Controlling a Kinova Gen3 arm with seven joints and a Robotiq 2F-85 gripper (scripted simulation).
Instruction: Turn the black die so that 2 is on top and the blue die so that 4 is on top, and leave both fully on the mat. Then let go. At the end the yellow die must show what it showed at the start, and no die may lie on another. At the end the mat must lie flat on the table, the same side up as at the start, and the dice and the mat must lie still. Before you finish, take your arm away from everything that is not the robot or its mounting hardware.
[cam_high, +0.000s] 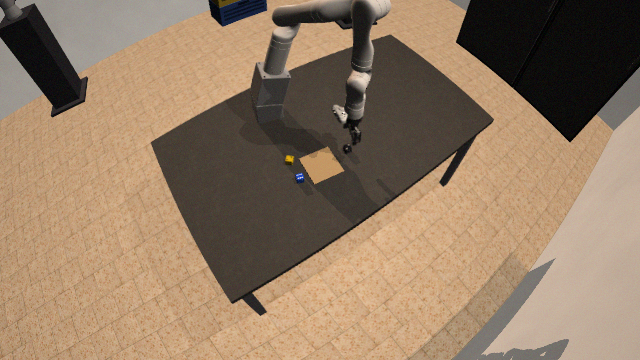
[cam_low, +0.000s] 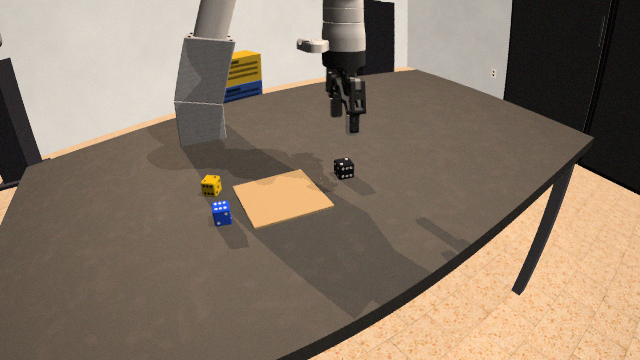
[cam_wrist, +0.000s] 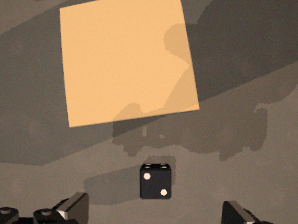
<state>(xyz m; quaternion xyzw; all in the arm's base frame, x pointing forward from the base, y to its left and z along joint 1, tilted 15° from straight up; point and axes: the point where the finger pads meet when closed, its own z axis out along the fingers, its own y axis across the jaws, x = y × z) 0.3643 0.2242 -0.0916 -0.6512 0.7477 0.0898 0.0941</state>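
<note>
Gripper (cam_low: 350, 117) spread wide and empty, hanging above the black die (cam_low: 344, 168) — all three dice off the mat (cam_low: 281, 197).

Your inventory on the dark table (cam_low: 450, 150): black die resting on the table just beside one corner of the mat, not touching it, two pips on its top face in the wrist view; blue die (cam_low: 221, 212) on the table just off the opposite side of the mat, six pips up; yellow die (cam_low: 211, 185) close beside the blue one, also on the bare table. You have the tan mat lying flat between the black die and the other two, nothing on it. Your fingers stand apart either side of the black die in the wrist view, well above it.
</note>
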